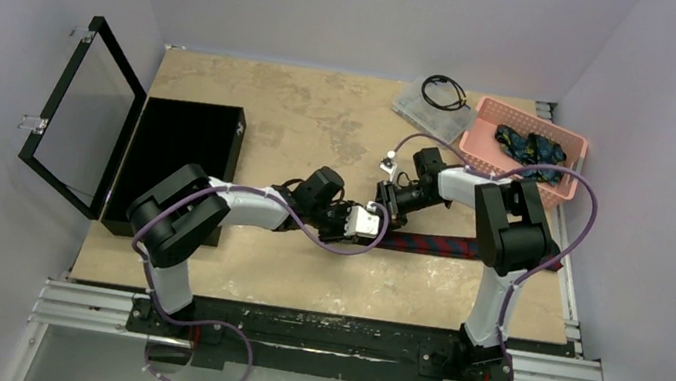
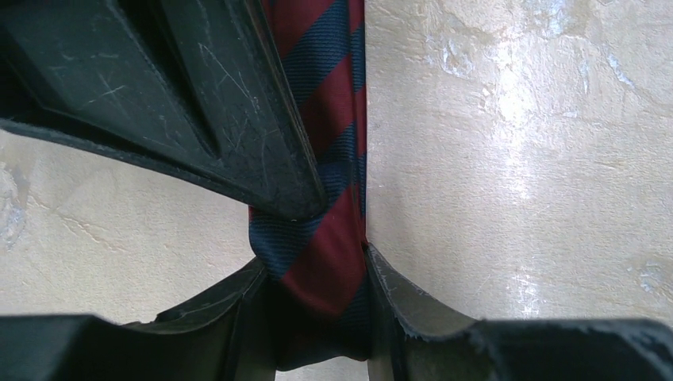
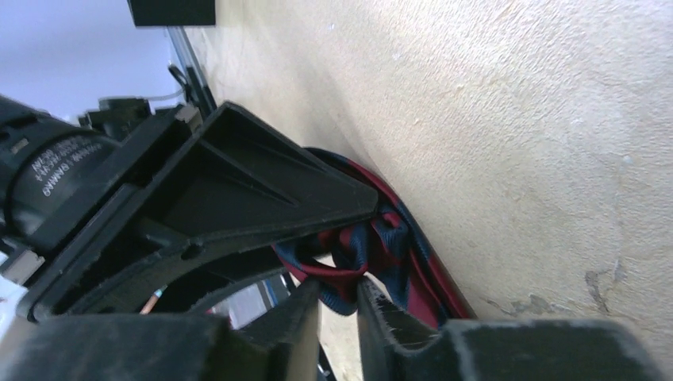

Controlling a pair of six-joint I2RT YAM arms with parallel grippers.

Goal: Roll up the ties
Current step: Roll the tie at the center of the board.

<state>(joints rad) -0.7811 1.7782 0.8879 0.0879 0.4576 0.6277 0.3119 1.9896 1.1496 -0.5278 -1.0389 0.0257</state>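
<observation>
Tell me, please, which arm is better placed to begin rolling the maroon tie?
Right: the right end effector pinches the curled end of the maroon tie; the left end effector straddles its flat strip.

maroon tie (image 1: 437, 245) lies across table (image 1: 275, 110)

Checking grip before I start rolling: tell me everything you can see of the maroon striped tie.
The maroon tie, woven cloth with navy diagonal stripes, lies flat as a strip along the table toward its right edge. Its left end is bunched and folded where the right end effector pinches it; the left end effector grips across its width beside that.
</observation>
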